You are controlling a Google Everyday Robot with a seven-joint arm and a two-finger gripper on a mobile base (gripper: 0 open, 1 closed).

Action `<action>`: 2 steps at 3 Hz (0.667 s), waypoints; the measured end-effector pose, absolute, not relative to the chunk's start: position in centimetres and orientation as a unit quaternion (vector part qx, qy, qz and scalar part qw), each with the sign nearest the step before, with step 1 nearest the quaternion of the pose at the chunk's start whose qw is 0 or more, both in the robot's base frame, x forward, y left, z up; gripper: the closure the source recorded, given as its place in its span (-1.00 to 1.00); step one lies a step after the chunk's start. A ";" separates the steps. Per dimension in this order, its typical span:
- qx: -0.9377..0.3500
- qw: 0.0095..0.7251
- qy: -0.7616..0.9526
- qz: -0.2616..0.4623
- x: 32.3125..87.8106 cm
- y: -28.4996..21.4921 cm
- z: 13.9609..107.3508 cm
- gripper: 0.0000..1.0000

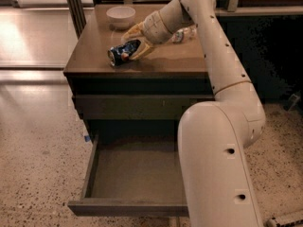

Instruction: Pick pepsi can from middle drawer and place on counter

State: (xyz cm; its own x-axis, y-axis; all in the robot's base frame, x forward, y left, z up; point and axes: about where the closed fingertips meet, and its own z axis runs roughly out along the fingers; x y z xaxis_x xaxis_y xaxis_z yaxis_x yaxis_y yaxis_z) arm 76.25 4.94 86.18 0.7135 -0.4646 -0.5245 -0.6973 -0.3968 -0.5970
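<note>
- The gripper is being held low over the counter, near the counter's middle and towards its front edge.
- Its two yellowish fingers are being opened around the can, one finger along the far side of it and the other along the near side.
- The can is being let go at its right end; it is lying on its side, with its silvery left end sticking out past the fingertips and pointing left and slightly towards the front.
- The can appears to be resting on the counter, though contact with the surface cannot be told for certain.
- Behind the gripper and a little to its left, a pale bowl is being shown upright near the back of the counter, well apart from the can.
- To the right of the gripper, behind its wrist, a clear bottle is being partly hidden by the arm.
- The arm is being stretched from the lower right up and over the counter's right side.
- Below the gripper, under the counter's front edge, a closed drawer front is being seen.
- Further below, the drawer is being left pulled out, its flat bottom bare.
- A speckled floor is being seen to the left of the cabinet.
</note>
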 end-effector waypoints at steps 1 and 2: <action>-0.824 0.421 0.352 0.138 76.2 4.9 86.2 -1.00; -0.824 0.421 0.352 0.138 76.3 4.9 86.2 -1.00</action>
State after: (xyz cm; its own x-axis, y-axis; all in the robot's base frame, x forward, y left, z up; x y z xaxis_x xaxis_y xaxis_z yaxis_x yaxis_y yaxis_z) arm 76.25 4.94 86.18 0.7135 -0.4645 -0.5245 -0.6972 -0.3966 -0.5972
